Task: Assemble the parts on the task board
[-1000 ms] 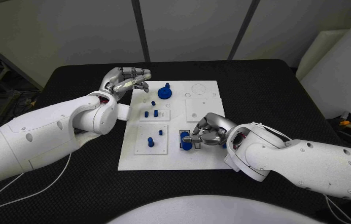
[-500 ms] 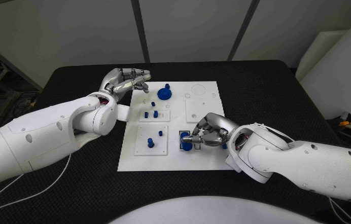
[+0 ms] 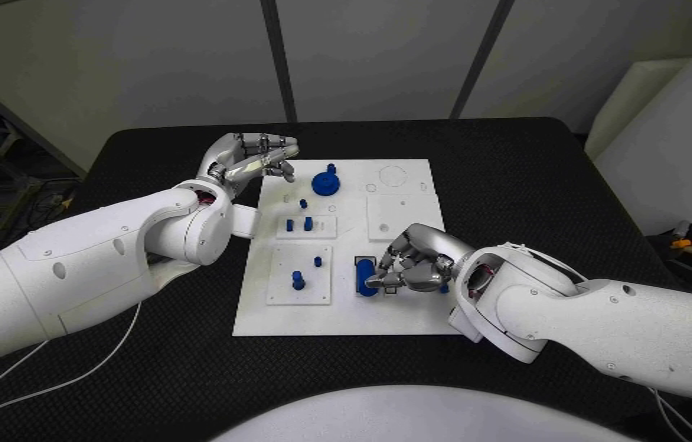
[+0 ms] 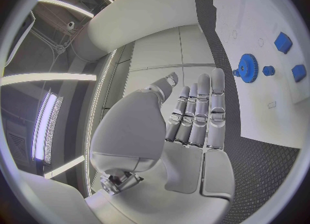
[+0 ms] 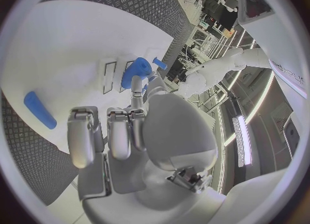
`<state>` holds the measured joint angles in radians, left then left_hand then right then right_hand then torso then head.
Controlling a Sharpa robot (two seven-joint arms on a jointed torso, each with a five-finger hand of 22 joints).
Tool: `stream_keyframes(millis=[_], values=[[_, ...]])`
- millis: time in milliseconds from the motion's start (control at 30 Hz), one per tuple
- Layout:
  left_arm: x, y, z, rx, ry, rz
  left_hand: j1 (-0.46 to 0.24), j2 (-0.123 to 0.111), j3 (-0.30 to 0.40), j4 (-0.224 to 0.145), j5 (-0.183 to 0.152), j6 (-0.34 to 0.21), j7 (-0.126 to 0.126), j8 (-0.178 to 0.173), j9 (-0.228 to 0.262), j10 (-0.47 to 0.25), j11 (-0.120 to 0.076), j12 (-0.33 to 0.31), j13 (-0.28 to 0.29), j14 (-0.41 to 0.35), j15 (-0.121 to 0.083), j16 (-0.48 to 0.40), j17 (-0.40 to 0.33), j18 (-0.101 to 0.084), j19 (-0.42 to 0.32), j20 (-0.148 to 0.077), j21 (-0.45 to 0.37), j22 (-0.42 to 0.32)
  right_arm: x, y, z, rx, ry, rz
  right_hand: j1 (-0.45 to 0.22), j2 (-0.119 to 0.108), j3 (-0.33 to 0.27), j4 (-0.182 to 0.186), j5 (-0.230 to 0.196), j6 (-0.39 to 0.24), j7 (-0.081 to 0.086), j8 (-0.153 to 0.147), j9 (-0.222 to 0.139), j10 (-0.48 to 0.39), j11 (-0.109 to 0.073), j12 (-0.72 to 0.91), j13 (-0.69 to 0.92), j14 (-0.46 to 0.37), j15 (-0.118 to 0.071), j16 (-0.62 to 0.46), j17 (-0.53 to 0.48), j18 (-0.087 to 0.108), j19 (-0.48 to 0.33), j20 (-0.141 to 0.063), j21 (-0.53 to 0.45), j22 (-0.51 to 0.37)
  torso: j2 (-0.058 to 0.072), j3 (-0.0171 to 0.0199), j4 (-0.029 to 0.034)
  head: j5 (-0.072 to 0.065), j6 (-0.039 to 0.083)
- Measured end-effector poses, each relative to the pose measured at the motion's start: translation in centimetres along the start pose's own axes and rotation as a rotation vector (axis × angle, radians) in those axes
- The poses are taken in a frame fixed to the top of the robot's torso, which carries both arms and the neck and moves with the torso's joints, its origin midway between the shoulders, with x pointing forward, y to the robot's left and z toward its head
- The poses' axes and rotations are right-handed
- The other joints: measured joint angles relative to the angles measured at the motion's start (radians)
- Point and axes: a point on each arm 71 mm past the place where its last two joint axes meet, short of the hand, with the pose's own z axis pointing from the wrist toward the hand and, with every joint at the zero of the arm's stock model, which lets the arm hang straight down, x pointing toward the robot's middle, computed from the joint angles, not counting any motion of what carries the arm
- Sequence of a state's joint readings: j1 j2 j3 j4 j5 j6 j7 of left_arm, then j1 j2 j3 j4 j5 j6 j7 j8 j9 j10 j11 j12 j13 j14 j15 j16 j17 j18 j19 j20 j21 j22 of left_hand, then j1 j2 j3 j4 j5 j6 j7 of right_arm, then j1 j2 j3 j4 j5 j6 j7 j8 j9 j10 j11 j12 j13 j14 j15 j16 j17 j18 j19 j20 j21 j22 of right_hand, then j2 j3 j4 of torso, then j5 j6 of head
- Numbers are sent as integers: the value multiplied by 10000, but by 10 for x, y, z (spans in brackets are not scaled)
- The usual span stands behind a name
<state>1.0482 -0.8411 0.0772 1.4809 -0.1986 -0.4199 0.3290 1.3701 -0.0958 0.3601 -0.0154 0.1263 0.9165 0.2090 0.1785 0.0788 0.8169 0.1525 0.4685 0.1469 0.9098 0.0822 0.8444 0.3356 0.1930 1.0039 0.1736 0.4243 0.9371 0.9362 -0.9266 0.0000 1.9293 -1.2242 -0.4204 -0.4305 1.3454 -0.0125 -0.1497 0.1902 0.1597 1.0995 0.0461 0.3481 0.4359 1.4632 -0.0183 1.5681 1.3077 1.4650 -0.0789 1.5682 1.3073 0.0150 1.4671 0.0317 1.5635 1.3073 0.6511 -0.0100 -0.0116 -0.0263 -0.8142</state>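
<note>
Black table bears white task board; left robot hand spread empty, right robot hand pinches blue part.

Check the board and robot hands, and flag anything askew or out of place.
Nothing stands out. The task board lies square on the table, most blue parts upright on it. The right robot hand works a blue part at the near slot; the left robot hand hovers empty beside the board.

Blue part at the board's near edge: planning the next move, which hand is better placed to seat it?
Right. The right hand already has its fingers on the blue part; the left hand hangs off the board's far corner.
</note>
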Motion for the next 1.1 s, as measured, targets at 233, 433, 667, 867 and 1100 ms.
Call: stream_keyframes(millis=[233, 433, 667, 867, 1100], values=[[0, 0, 0, -2, -3, 1, 0, 0, 0, 0, 0, 0, 0, 0, 0, 0, 0, 0, 0, 0, 0, 0, 1, 0, 0, 0, 0, 0, -1, -3, 1, 34, 12, 11, 141, 141, 80, -80, 0, 0, 0, 0, 29, 36, -35, 0, 1, 0, 0, 0, 0, 1, 0, 0, 0, 0, -7, -2, -4, 6, 7], [0, 0, 0, -1, 2, -1, 0, 0, 0, 0, 0, 0, 0, 0, 0, 0, 0, 0, 0, 0, 0, 0, 0, -1, 0, 0, 0, 1, 0, -4, 6, 68, 4, 20, 247, 247, 110, -110, 117, -32, -32, 0, 42, 35, -34, 0, 2, 23, -23, 0, 0, 1, 0, 1, 0, 0, -6, -2, -6, 12, 16], [0, 0, 0, -1, 1, -1, 0, 0, 0, 0, 0, 0, 0, 0, 0, 0, 0, 0, 1, 0, 0, 0, 1, 0, 0, 0, 0, 1, 3, -1, 13, 63, -16, -69, 539, 388, 316, -362, 100, -33, -32, 44, 91, 35, -106, 7, 32, 0, -72, 0, 0, 0, 1, -70, 0, 0, -1, -2, 4, 28, 6], [0, 0, 0, -1, 3, -2, 0, 0, 0, 0, 0, 0, 0, 0, 0, 0, 0, 0, 1, 0, 0, 0, 1, 0, 0, 0, 0, 1, 4, 0, 17, 74, -163, -390, 680, 459, 418, -473, -70, 4, -69, 77, 104, 52, -122, 46, 32, 0, -71, 0, 0, 0, 0, -69, 0, 0, -1, -2, 5, 40, -10], [0, 0, 0, -2, 1, -1, 0, 0, 0, 0, 0, 0, 0, 0, 0, 0, 1, 0, 1, 0, 0, 0, 1, -1, 0, 0, 0, 2, 3, 1, 17, 70, -340, -720, 800, 433, 454, -563, -70, 4, -68, 81, 112, 51, -122, 80, 27, 38, -107, 0, 0, 1, 0, -69, 0, 0, -1, 1, -2, 50, -27]])
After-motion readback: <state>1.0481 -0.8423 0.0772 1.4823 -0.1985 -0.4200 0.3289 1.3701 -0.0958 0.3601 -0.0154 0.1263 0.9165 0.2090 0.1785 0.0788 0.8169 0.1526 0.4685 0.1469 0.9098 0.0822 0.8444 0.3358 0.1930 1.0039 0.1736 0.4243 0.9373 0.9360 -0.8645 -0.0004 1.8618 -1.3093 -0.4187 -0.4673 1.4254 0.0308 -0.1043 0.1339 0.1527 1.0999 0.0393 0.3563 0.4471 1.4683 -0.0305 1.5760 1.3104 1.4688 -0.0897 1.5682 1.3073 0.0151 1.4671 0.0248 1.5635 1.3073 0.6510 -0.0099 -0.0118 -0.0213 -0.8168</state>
